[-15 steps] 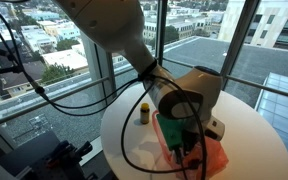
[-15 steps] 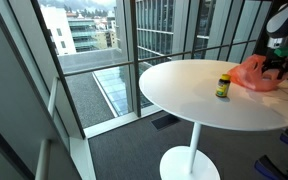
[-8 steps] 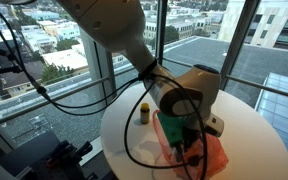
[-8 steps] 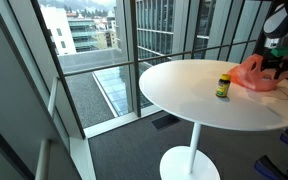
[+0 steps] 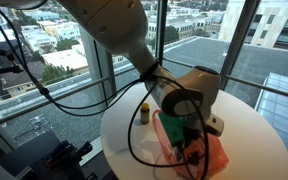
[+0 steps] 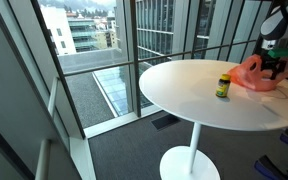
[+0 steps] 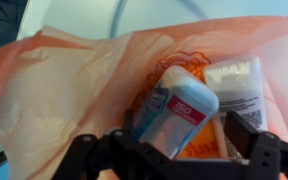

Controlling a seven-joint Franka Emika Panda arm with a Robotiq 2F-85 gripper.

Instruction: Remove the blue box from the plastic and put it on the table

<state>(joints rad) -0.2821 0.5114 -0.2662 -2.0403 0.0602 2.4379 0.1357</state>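
Note:
In the wrist view an orange plastic bag [image 7: 74, 80] lies open on the white table. Inside it sits a light blue box [image 7: 179, 108] with a red label, next to a white packet [image 7: 236, 85]. My gripper [image 7: 179, 140] is open, its two black fingers on either side of the blue box, not closed on it. In an exterior view the gripper [image 5: 187, 143] is down in the orange bag [image 5: 216, 156]. In an exterior view the bag [image 6: 256, 74] lies at the table's far edge under the gripper [image 6: 275, 62].
A small dark bottle with a yellow cap [image 5: 144, 114] [image 6: 222, 86] stands upright on the round white table [image 6: 184, 95] beside the bag. Glass window walls surround the table. Black cables hang from the arm.

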